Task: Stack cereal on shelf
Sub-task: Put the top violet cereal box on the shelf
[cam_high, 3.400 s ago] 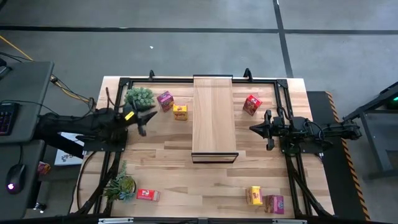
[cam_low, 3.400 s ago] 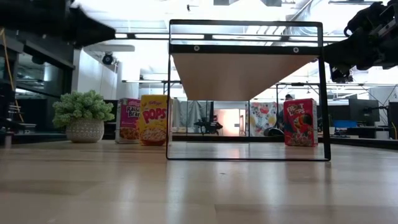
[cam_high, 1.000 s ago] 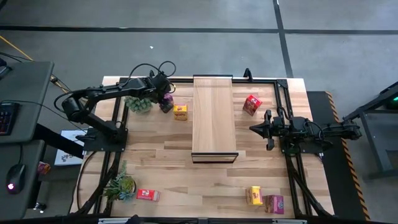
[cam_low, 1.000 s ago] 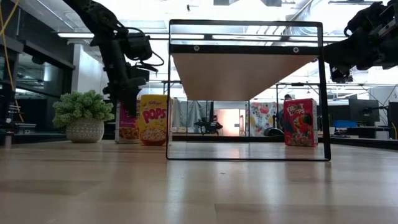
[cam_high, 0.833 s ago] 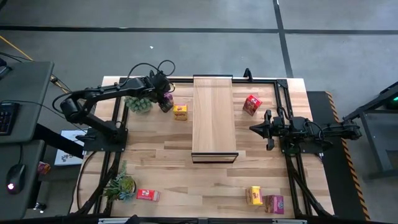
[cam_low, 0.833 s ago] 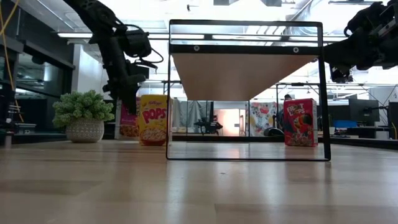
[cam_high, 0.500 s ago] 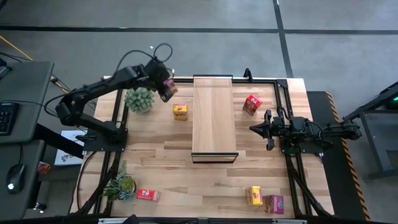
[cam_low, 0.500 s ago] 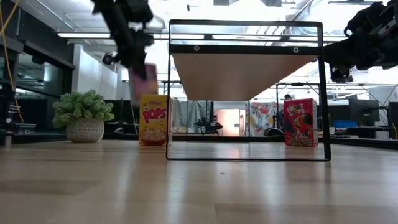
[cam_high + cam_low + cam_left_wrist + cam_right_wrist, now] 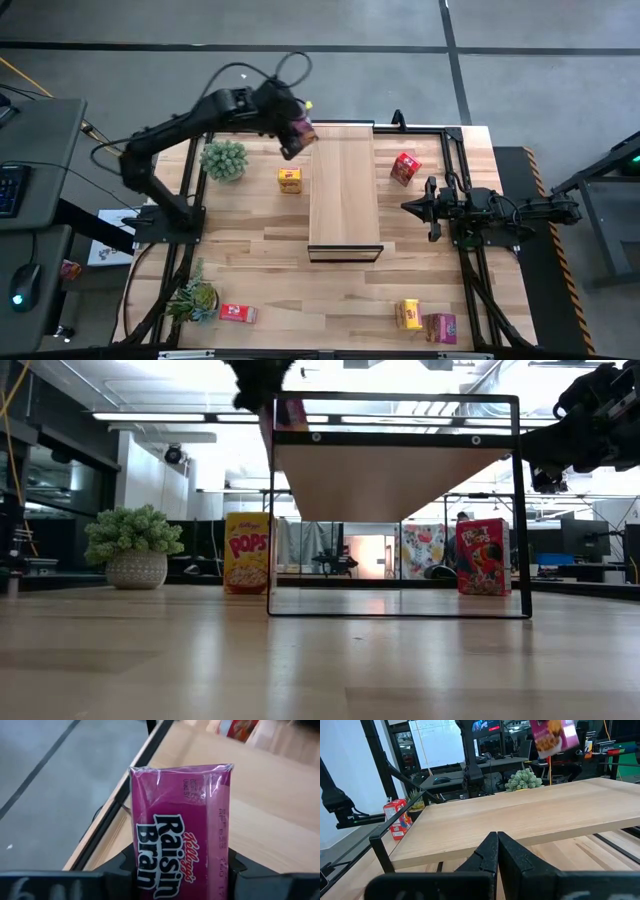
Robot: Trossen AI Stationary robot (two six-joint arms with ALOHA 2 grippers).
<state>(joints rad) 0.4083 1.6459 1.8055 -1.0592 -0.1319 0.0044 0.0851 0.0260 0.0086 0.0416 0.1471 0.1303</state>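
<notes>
Left gripper clamped on purple cereal box, now lifted from table to shelf far corner; placement next. Right gripper shut, empty, idle.

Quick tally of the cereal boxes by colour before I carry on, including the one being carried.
Magenta-purple: 2, the Raisin Bran box held in the left gripper and one at the near right corner.
Red: 2, one far right, one near left.
Yellow: 2, one beside the shelf, one near right.
Total: 6.
</notes>
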